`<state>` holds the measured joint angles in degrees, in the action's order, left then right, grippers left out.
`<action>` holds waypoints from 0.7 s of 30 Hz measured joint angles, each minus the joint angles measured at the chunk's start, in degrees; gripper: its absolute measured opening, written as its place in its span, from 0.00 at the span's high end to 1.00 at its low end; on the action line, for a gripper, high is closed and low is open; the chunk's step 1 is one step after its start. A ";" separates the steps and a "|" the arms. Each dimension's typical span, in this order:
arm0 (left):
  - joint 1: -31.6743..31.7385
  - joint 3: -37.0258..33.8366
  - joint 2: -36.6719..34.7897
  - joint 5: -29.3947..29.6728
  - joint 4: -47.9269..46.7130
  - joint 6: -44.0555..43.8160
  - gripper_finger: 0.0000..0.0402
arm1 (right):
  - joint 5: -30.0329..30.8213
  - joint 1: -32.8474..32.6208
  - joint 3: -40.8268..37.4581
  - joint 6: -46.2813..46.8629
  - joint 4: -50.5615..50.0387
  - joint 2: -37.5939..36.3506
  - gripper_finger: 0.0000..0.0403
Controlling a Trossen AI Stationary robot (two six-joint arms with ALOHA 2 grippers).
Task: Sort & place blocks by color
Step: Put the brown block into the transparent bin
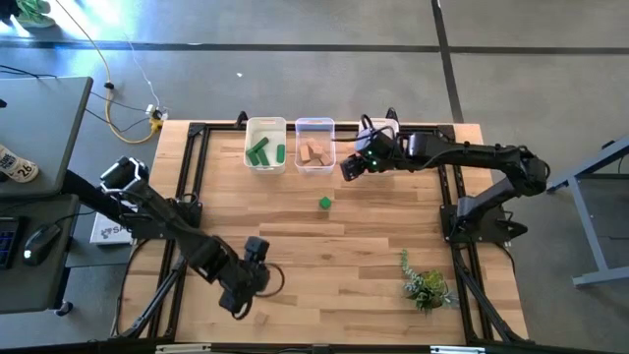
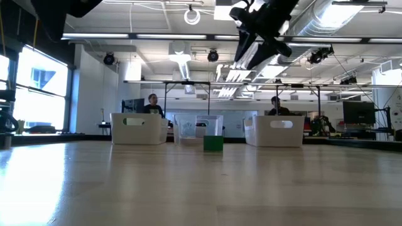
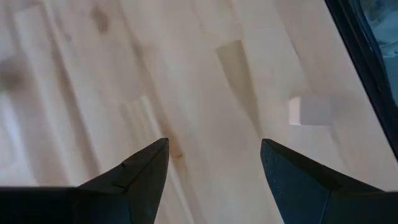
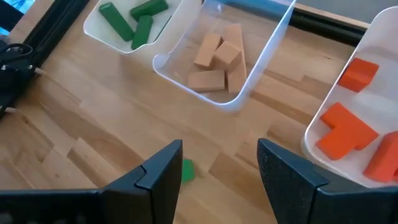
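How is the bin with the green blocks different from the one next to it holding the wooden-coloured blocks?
The green-block bin has opaque white walls; the tan-block bin is clear plastic. The first holds green bars, the second plain tan wood pieces. Both are rectangular, open-topped and stand side by side at the table's far edge.

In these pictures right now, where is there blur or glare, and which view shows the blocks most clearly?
Left wrist view: the tabletop and a pale tan block look soft and smeared. Low view: bright windows at the left, and the near tabletop is blurred; the green block is fairly sharp. Right wrist view: sharpest, with the binned blocks crisp.
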<state>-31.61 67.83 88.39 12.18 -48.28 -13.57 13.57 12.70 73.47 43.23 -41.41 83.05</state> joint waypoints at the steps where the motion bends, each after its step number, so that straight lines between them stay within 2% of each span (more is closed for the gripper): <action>1: -0.60 0.00 0.79 -0.03 0.72 -0.70 0.39 | 0.13 -0.42 0.00 0.38 0.00 0.00 0.52; 11: -3.78 0.00 5.26 -3.18 7.97 -4.72 0.39 | 1.72 -3.25 -0.04 1.87 -0.25 0.00 0.52; 21: -7.12 -0.02 9.00 -3.21 12.84 -8.96 0.39 | 2.90 -5.19 -0.07 3.27 -3.49 0.00 0.52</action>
<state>-38.73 67.81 97.39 8.98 -35.43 -22.53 16.47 7.51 73.41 46.50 -44.89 83.05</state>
